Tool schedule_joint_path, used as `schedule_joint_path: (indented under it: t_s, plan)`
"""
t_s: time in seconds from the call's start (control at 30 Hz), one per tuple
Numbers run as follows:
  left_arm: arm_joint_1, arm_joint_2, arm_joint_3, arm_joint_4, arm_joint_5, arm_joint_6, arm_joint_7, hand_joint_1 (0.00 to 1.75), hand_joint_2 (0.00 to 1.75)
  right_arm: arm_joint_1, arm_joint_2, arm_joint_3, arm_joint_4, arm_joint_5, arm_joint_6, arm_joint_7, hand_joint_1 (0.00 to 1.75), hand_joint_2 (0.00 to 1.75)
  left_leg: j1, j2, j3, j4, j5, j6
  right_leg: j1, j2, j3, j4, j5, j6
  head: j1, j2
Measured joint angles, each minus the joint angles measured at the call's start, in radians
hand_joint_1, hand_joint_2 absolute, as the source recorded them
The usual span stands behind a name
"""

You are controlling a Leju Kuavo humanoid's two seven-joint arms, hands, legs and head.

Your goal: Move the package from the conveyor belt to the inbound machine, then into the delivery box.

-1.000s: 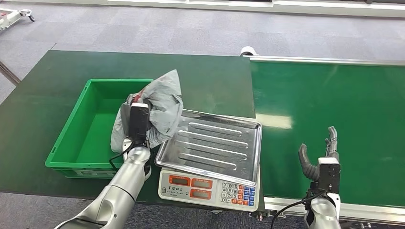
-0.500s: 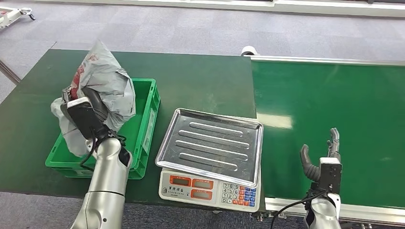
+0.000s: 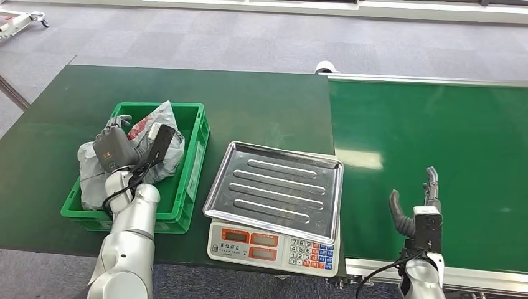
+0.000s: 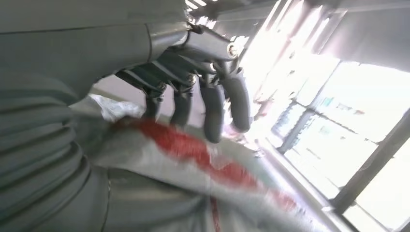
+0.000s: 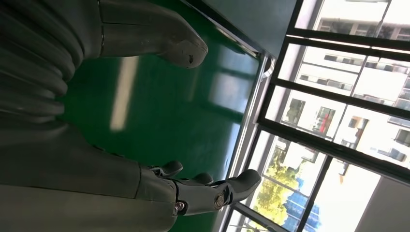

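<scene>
Right hand (image 3: 427, 200), nearest, at five o'clock in the head view: fingers apart, holding nothing, raised over the near edge of the glossy green conveyor belt (image 3: 436, 124). Same in the right wrist view (image 5: 193, 191), thumb and fingers spread with bare belt between.

Left hand (image 3: 114, 149), at eight o'clock: rests open over the crumpled grey plastic package with red print (image 3: 160, 115), low inside the green plastic delivery crate (image 3: 198, 156). From the left wrist, dark fingers (image 4: 212, 111) hang open over the grey film and its red stripe (image 4: 183, 145). Reads as a loose rest, not a grip.

At six o'clock, just beside the crate: silver-trayed electronic scale with an orange and blue keypad (image 3: 280, 187), tray bare. Beyond both, toward twelve o'clock: dark green tabletop (image 3: 249, 106), then grey carpet.

Step in hand, by judgement: the last one, setting the package down in the crate, with belt and scale stages apparently done. Next move calls for letting the film settle, then lifting the left hand straight up so nothing snags and drags the bag back out over the rim.

Hard to make out: left thumb, hidden under the film. Lower end of the package at the crate's nine o'clock wall, either inside or draped over the rim; cannot tell which. Crate floor mostly covered, so contact with it unconfirmed. Print on the package too blurred to read. Right forearm cut off at the frame edge.
</scene>
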Motion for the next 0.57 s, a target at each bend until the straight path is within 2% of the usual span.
schedule_joint_path:
  t_s: [0.1,0.23,0.3,0.4,0.47,0.53,0.57]
  plan:
    - [-0.036,0.031,0.0,0.105,-0.032,0.0,0.068,0.0,1.75,-0.001,-0.001,0.0,0.0,0.001,0.013,0.0,0.0,1.75,-0.001,-0.002,0.005,-0.002,0.0,0.0,-0.001,-0.001,0.006,0.0,-0.002,0.0,0.0,0.0]
    - [-0.048,0.05,-0.001,0.15,-0.016,0.0,0.066,0.0,1.75,-0.001,-0.002,0.0,0.0,0.006,0.021,0.0,0.0,1.75,-0.002,-0.001,0.01,-0.003,-0.001,0.0,-0.002,-0.001,0.009,0.0,-0.002,0.0,0.0,0.0]
    - [-0.039,0.049,0.0,0.124,0.051,0.0,-0.006,0.0,1.75,-0.001,-0.002,0.0,0.002,0.009,0.021,0.0,0.0,1.75,-0.001,-0.001,0.011,-0.003,-0.001,0.0,-0.001,-0.001,0.01,0.0,-0.002,-0.001,0.0,0.0]
    - [-0.017,0.031,0.025,0.044,0.19,0.001,-0.208,0.0,1.75,-0.003,-0.002,0.002,0.007,0.01,0.017,0.0,0.0,1.75,-0.001,0.0,0.011,-0.003,0.0,-0.001,-0.001,0.0,0.01,0.0,-0.002,-0.001,0.0,0.0]
    - [-0.001,0.013,0.043,-0.013,0.34,0.001,-0.335,0.0,1.75,-0.003,-0.002,0.004,0.009,0.007,0.011,0.0,0.0,1.75,-0.001,0.0,0.011,-0.003,0.0,-0.001,-0.001,0.0,0.01,0.0,-0.002,-0.001,0.0,0.0]
    - [0.026,-0.002,0.025,-0.071,0.56,0.001,-0.395,0.0,1.75,-0.004,-0.002,0.006,0.01,0.001,0.004,0.0,0.0,1.75,-0.001,0.001,0.011,-0.003,0.0,-0.001,-0.001,0.0,0.009,0.0,-0.002,-0.001,0.0,0.0]
    - [0.034,-0.005,0.017,-0.086,0.619,0.001,-0.402,0.0,1.75,-0.004,-0.002,0.006,0.01,-0.001,0.003,0.0,0.0,1.75,-0.001,0.001,0.011,-0.003,0.0,-0.001,-0.001,0.001,0.009,0.0,-0.002,-0.001,0.0,0.0]
